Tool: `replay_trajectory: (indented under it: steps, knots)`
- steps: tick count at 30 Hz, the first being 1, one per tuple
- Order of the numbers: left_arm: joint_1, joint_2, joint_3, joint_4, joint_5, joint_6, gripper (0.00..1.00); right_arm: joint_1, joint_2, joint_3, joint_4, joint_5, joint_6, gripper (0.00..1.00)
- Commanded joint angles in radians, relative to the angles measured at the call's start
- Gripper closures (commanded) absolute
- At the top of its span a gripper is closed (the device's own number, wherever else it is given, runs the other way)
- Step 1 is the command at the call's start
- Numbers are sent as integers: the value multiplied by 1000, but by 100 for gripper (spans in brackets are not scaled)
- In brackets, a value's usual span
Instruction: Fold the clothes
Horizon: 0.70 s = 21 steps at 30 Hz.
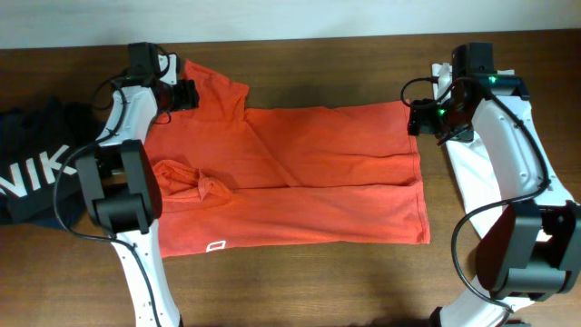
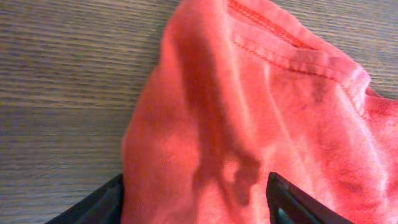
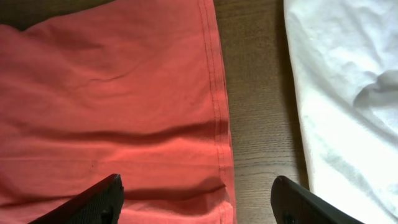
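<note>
An orange-red t-shirt (image 1: 300, 177) lies spread across the wooden table, its collar end at the left and its hem at the right. My left gripper (image 1: 184, 94) is open over the shirt's far left sleeve (image 2: 261, 124), with cloth between its fingers (image 2: 196, 199). My right gripper (image 1: 416, 120) is open over the shirt's far right hem corner (image 3: 214, 112), its fingers (image 3: 196, 199) straddling the hem edge.
A white garment (image 1: 477, 168) lies to the right of the shirt, also seen in the right wrist view (image 3: 348, 93). A dark garment with white letters (image 1: 36, 173) lies at the left edge. The near sleeve (image 1: 186, 177) is bunched on the shirt.
</note>
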<state>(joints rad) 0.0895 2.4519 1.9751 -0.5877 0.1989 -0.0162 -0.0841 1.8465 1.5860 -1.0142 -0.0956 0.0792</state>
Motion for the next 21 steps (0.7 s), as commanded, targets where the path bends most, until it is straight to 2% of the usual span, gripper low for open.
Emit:
replay_trajectory:
  steps: [1,5,11,17,21]
  knots:
    - [-6,68,-14,-31,13,-13,53,5,-5,14,-2,-2,3,21]
    - [-6,68,-14,-73,-39,-13,69,5,-5,14,-2,-1,3,21]
    - [-1,61,-14,-132,-42,-13,80,5,-4,14,5,2,3,21]
    - [28,33,-12,-159,-20,-14,84,5,59,14,35,-2,2,22]
    - [27,33,-12,-162,-4,-21,85,5,143,14,158,-6,2,26]
